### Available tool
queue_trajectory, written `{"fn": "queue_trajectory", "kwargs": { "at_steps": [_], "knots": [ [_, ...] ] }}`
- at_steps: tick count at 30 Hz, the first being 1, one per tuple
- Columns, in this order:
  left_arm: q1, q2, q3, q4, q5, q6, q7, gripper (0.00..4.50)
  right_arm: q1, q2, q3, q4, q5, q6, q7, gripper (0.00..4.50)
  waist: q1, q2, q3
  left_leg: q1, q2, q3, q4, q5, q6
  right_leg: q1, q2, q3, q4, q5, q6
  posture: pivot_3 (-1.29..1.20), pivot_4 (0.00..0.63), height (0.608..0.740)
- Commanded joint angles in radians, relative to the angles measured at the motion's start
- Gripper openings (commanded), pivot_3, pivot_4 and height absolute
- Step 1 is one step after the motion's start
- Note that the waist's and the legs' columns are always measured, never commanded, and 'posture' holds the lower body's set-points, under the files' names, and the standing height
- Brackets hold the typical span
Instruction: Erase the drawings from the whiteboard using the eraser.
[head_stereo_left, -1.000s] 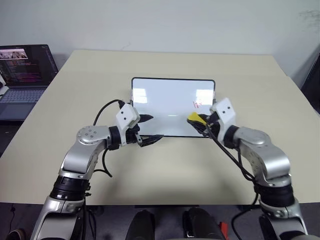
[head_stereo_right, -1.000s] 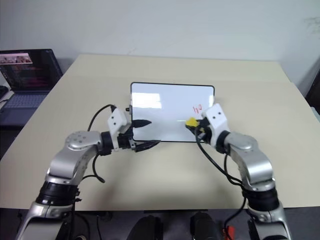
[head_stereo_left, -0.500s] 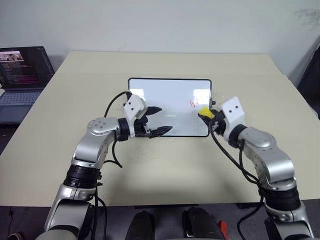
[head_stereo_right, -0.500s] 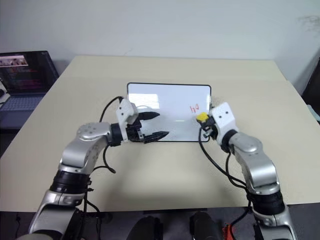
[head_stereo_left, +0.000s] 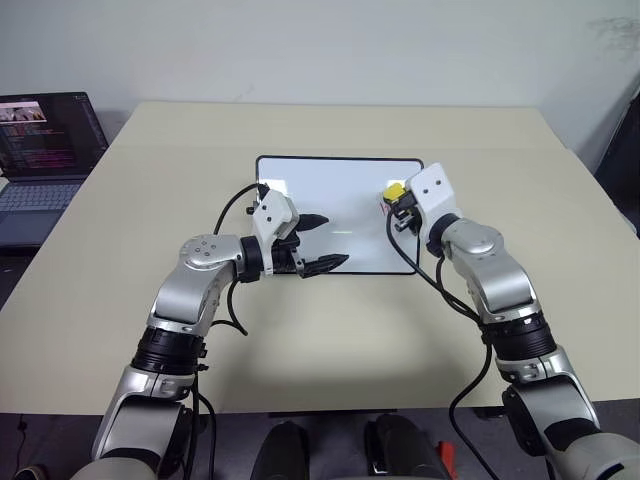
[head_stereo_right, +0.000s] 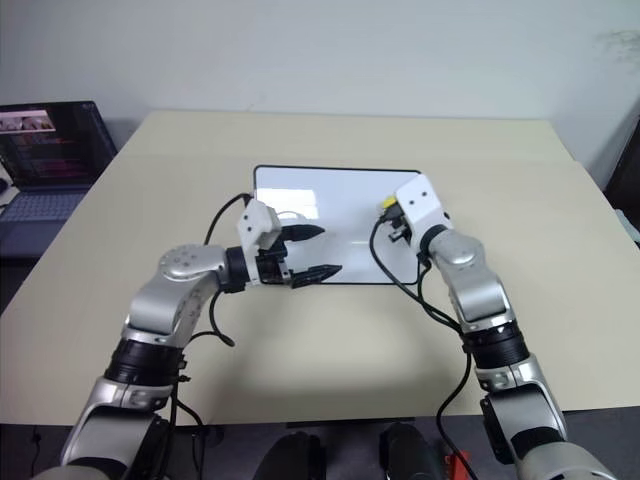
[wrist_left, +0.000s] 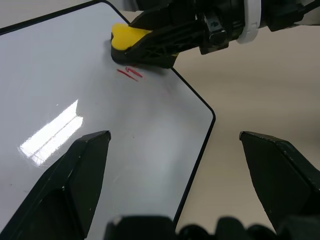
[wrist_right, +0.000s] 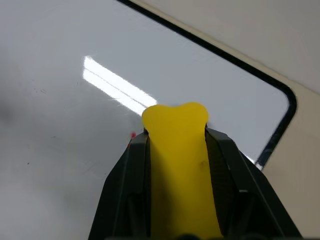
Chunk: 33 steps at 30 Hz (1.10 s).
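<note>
Pressing eraser onto whiteboard drawings.

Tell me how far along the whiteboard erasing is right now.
Done: the right gripper is shut on the eraser and has it on the whiteboard. In hand: wiping at the drawings. Left: red strokes beside the eraser. The left gripper hovers open.

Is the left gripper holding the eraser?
No, the left gripper hangs open and empty over the whiteboard; the yellow eraser sits clamped in the right gripper.
</note>
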Motion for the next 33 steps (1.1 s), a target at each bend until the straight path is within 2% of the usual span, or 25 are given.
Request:
{"fn": "queue_trajectory", "kwargs": {
  "at_steps": [1,7,10,17,25,30,33],
  "knots": [
    [-0.002,0.004,0.013,-0.035,-0.010,-0.007,0.008,4.50,0.009,0.000,0.022,0.006,-0.024,0.004,0.007,1.18,0.001,0.000,0.000,0.000,0.000,-0.001,0.000,0.000,0.000,0.000,0.000,-0.001,0.000,0.000,0.000,0.00,0.150,0.740],
    [0.002,0.003,0.012,-0.038,-0.012,-0.004,0.009,4.50,-0.025,-0.039,-0.021,0.058,-0.092,-0.059,-0.084,1.18,0.002,0.000,0.000,0.000,-0.001,0.000,0.001,0.000,0.000,0.001,-0.001,0.000,0.001,0.000,0.001,0.00,0.150,0.740],
    [0.002,0.002,0.011,-0.038,-0.013,-0.003,0.009,4.50,-0.017,-0.059,-0.012,0.056,-0.095,-0.056,-0.057,1.17,0.003,0.000,0.000,0.000,-0.001,-0.001,0.001,0.000,0.000,0.001,-0.001,-0.001,0.000,0.001,0.001,0.00,0.150,0.740],
    [-0.002,-0.005,0.007,-0.036,-0.015,-0.003,0.013,4.50,0.053,-0.092,0.103,-0.046,-0.075,0.015,0.125,1.17,-0.001,0.000,0.000,0.001,-0.001,0.000,0.001,0.000,0.000,0.001,0.000,0.000,0.000,0.001,0.001,0.00,0.150,0.740],
    [0.006,-0.003,0.009,-0.043,-0.018,0.001,0.018,4.50,-0.006,-0.090,0.020,0.044,-0.140,-0.061,-0.020,1.17,0.002,0.000,0.000,0.002,0.000,0.000,0.002,0.001,0.000,0.003,0.000,0.000,0.001,0.001,0.001,0.00,0.150,0.740],
    [0.015,-0.001,0.011,-0.053,-0.020,0.007,0.020,4.50,-0.005,-0.076,0.022,0.046,-0.130,-0.069,-0.004,1.17,0.003,0.000,0.000,0.002,0.000,0.000,0.002,0.001,0.000,0.003,0.000,0.000,0.000,0.001,0.001,0.00,0.150,0.740],
    [0.016,-0.002,0.011,-0.057,-0.021,0.011,0.021,4.50,0.017,-0.073,0.064,0.019,-0.116,-0.043,0.060,1.17,0.001,0.000,0.000,0.002,0.000,0.000,0.001,0.000,0.000,0.003,0.000,0.000,0.000,0.001,0.001,0.00,0.150,0.740]
  ]
}}
